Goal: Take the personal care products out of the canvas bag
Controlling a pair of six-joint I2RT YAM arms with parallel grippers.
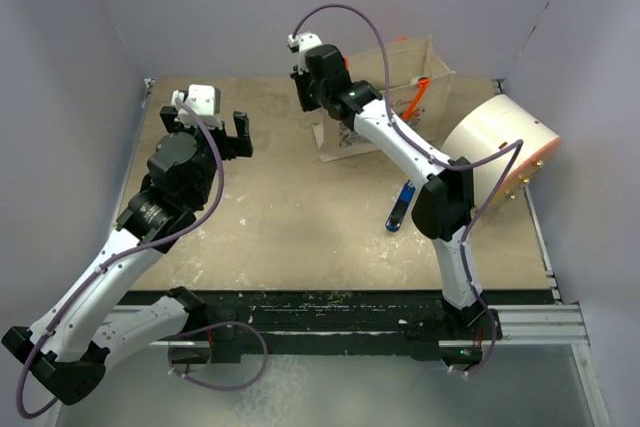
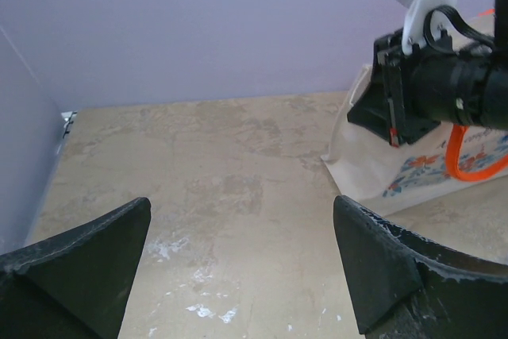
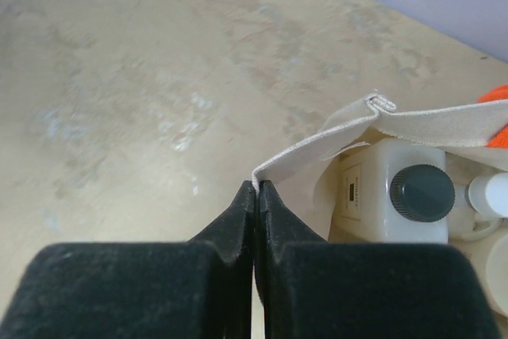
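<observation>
The cream canvas bag (image 1: 400, 107) with orange handles stands at the back of the table. My right gripper (image 3: 255, 188) is shut on the bag's left rim (image 3: 317, 140) and pinches the cloth. Inside the bag a white squarish bottle with a dark cap (image 3: 397, 192) stands next to a cream-capped bottle (image 3: 492, 194). The other bottles are hidden. My left gripper (image 2: 242, 267) is open and empty, high over the table to the left of the bag (image 2: 413, 164). In the top view the left gripper (image 1: 215, 132) is well apart from the right gripper (image 1: 318, 82).
A flat blue stick-like object (image 1: 400, 206) lies on the table in front of the bag. A big cream cylinder (image 1: 497, 147) lies at the right beside the bag. Purple walls close the back and sides.
</observation>
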